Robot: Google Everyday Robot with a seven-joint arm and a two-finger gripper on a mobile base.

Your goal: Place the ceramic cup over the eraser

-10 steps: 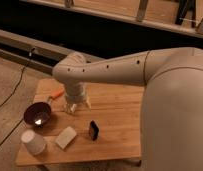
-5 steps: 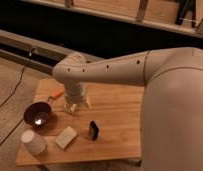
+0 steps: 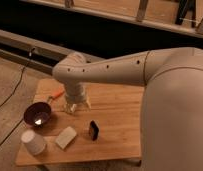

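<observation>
status: no change to report. your gripper [image 3: 77,106] hangs over the far-left part of the wooden table [image 3: 120,107], exactly where it stood a second ago, and every item on the table is likewise unmoved. the jaws stand apart and hold nothing.

task items:
- the ceramic cup [image 3: 33,142] stands at the near-left corner of the table, well apart from the gripper. whether it sits rim-up or rim-down you cannot tell from this view.
- the eraser [image 3: 93,130] stands near the middle of the near edge, uncovered, to the right of the cup.

other items: a pale beige block [image 3: 66,137] lies between cup and eraser; a dark maroon pan [image 3: 37,114] sits on the left, just beyond the cup; the pan's orange handle [image 3: 56,94] lies at the far left beside the gripper.

assessment: the task has not started in any practical sense. the cup is ungrasped and the pause has gained you nothing. your next move would be down and nearward to the cup, passing close by the pan. mind the beige block when you carry the cup across to the eraser.
</observation>
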